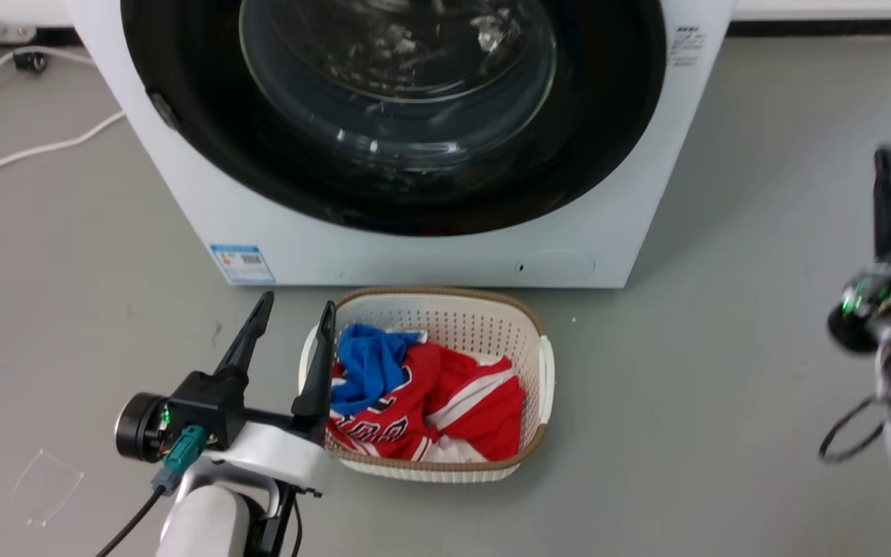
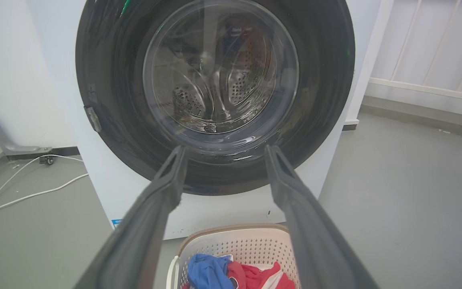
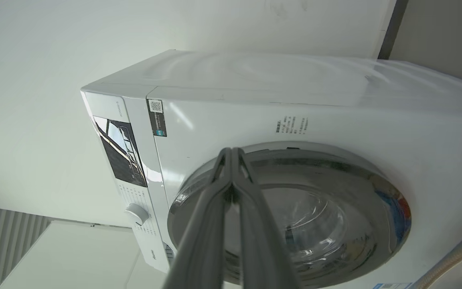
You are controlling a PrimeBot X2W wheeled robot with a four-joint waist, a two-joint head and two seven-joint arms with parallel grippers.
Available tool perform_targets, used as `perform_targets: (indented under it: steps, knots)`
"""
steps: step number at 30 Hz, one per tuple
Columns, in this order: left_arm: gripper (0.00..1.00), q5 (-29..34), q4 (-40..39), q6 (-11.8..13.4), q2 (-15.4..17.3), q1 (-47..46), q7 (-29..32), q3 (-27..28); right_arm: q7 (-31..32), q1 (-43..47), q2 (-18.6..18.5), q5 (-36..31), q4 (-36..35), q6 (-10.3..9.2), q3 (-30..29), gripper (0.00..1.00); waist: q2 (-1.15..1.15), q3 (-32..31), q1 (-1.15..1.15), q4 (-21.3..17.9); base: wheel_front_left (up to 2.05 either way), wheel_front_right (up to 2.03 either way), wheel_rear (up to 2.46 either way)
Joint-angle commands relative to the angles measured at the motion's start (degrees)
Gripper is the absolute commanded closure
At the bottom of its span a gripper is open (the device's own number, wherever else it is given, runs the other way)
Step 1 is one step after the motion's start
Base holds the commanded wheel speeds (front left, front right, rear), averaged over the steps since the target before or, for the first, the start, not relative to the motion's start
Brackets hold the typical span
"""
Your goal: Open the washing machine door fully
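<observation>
On the front of the white machine, the washing machine door (image 1: 414,197) sits shut, just behind the laundry basket (image 1: 543,363). The left claw (image 1: 297,303) gapes empty, and the right claw (image 1: 888,162) is pinched together on nothing. It could skid off that glossy rim. I can't make out a handle.

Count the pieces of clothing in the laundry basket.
2: a blue garment at the back left of the basket, and a red jersey filling the middle and front. Others may lie hidden beneath.
</observation>
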Motion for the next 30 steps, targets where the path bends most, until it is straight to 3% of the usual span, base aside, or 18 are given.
perform_targets:
  steps: [1,8,12,20,30]
  knots:
    - [0.00,0.5,-0.7,-0.2,-0.3,-1.2,-0.1,-0.2,1.6,-5.3,-2.0,-0.5,2.5,0.02,1.2,1.00,0.00,2.9,0.00,1.5,0.00,0.00,0.00]
    - [0.00,0.8,-2.8,-0.4,-0.8,-4.0,-0.1,-0.9,8.7,-23.2,-9.0,-6.1,14.7,0.02,8.2,1.00,0.00,8.0,0.00,3.3,0.00,0.00,0.00]
    - [0.00,0.9,-4.2,-0.6,-1.3,-6.0,-0.1,-1.6,13.5,-34.0,-10.9,-10.5,22.5,0.02,12.7,1.00,0.00,11.0,0.00,4.4,0.00,0.00,0.00]
    - [0.00,1.0,-5.7,-0.8,-1.9,-8.4,-0.1,-2.9,20.9,-48.0,-9.6,-16.5,32.8,0.02,18.6,1.00,0.00,14.8,0.00,6.2,0.00,0.00,0.00]
    - [0.00,1.2,-6.7,-1.0,-2.4,-10.6,-0.1,-3.8,21.9,-57.8,-8.2,-21.9,40.4,0.02,22.2,1.00,0.00,19.6,0.00,7.7,0.00,0.00,0.00]
